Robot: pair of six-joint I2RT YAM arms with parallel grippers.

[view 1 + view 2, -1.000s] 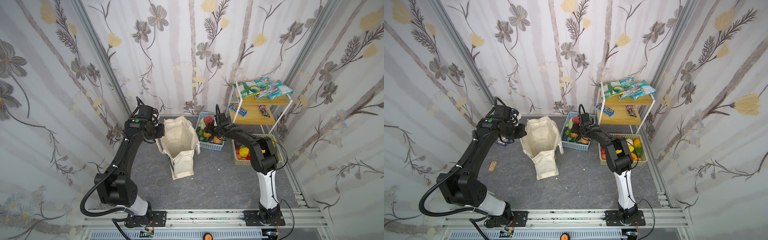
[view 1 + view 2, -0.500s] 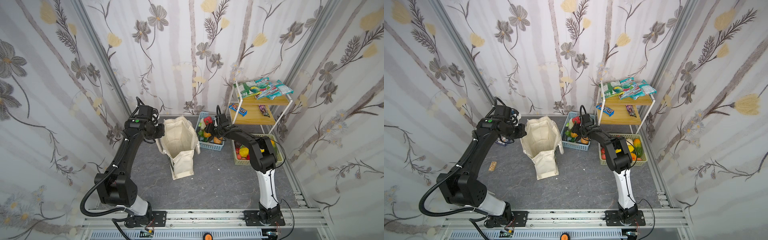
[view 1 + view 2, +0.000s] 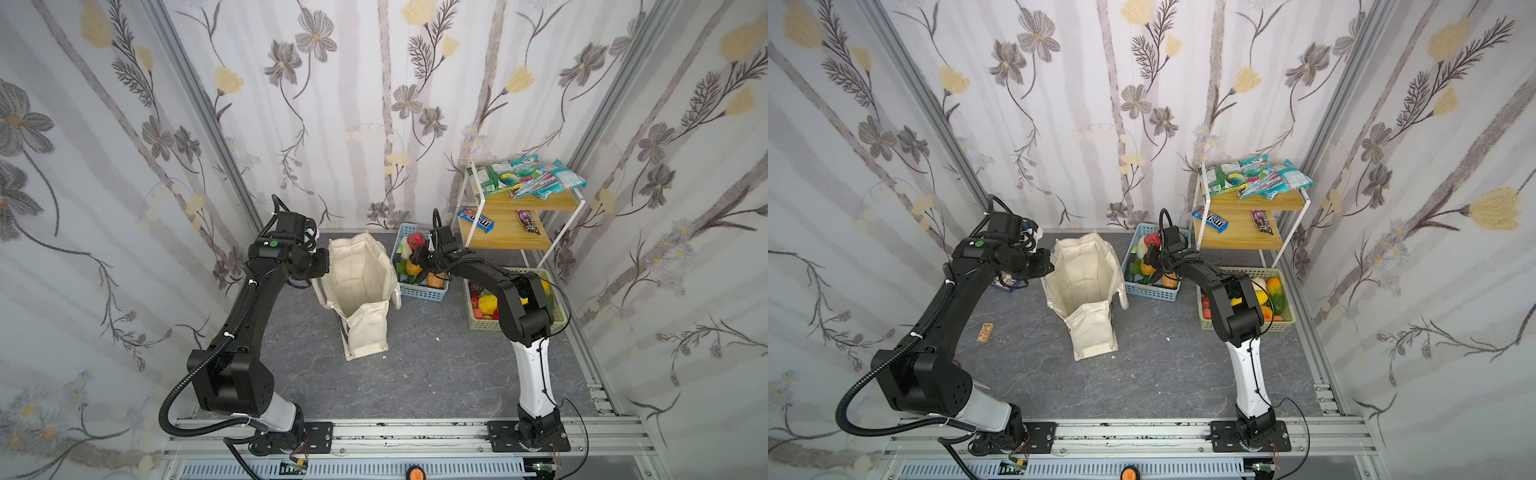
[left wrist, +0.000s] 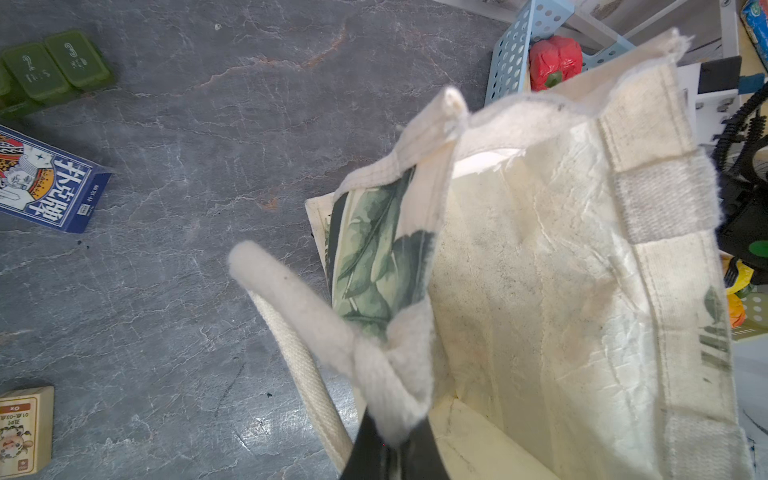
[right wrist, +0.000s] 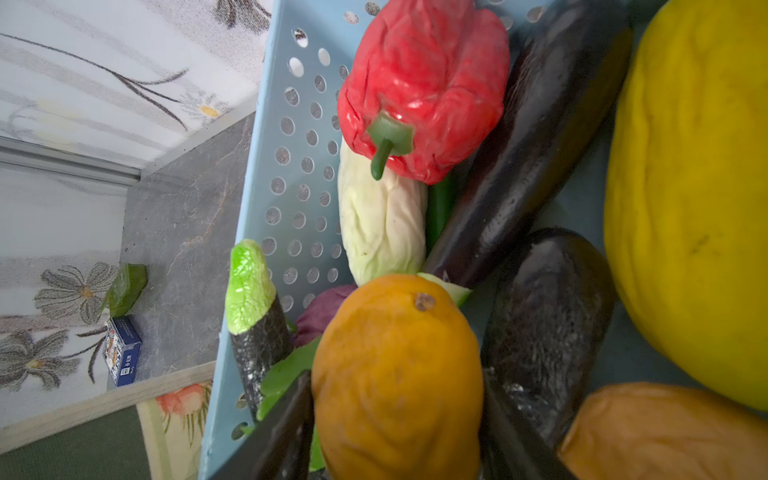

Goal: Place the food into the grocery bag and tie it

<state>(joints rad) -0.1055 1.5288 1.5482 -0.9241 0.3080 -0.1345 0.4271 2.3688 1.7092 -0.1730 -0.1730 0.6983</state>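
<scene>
Only the right wrist view is showing the jaws of the right gripper pressing both sides of the orange fruit, which is lying in the blue basket beside a red pepper and a dark aubergine. The left gripper is pinching a handle of the grocery bag, its jaws clamping cloth and the mouth gaping: cream inside, leaf-printed outside. In both top views the basket is sitting at the bag's 3 o'clock.
</scene>
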